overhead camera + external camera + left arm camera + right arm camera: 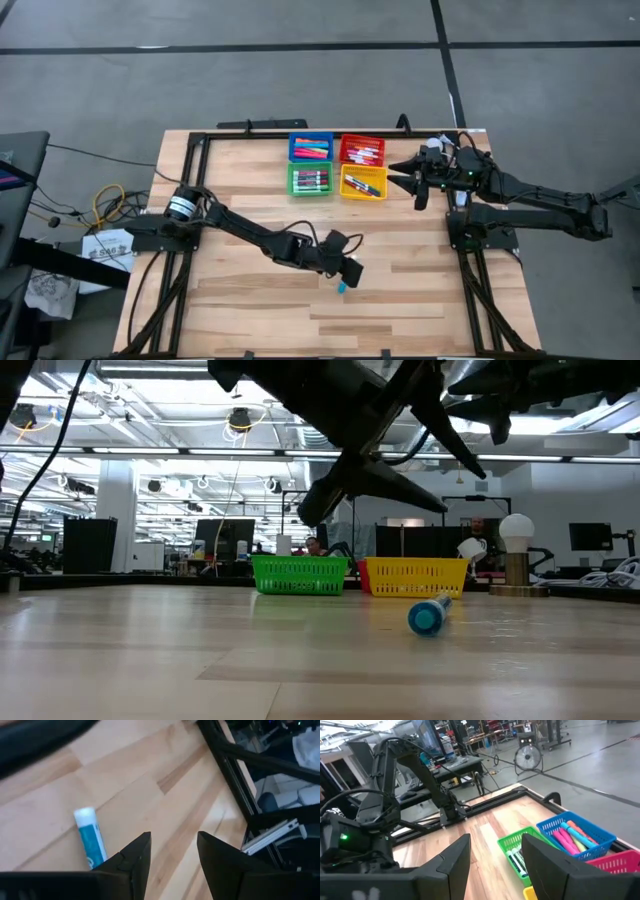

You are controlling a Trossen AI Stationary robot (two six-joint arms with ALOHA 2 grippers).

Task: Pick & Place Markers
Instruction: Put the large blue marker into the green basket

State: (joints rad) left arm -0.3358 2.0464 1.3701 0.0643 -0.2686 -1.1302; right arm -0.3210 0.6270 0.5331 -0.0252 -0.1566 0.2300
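On the pale wooden plank table [260,310], a single short teal-barrelled marker with a white end [342,286] lies flat, roughly at six o'clock from the cluster of four small square plastic bins. The left gripper [350,272] hovers just above that loose marker, at its twelve o'clock side in the high view; its two dark fingers [134,860] stand apart with bare wood between them, and the marker lies beside one finger, not between them. The other markers sit sorted in the bins: pink and orange ones in the blue bin [311,147], more in the red bin [362,150], dark-capped ones in the green bin [310,180], and a few in the yellow bin [363,182]. The right gripper [392,176] waits at three o'clock of the bins, just beside the yellow one, its fingers [452,865] parted and holding nothing.
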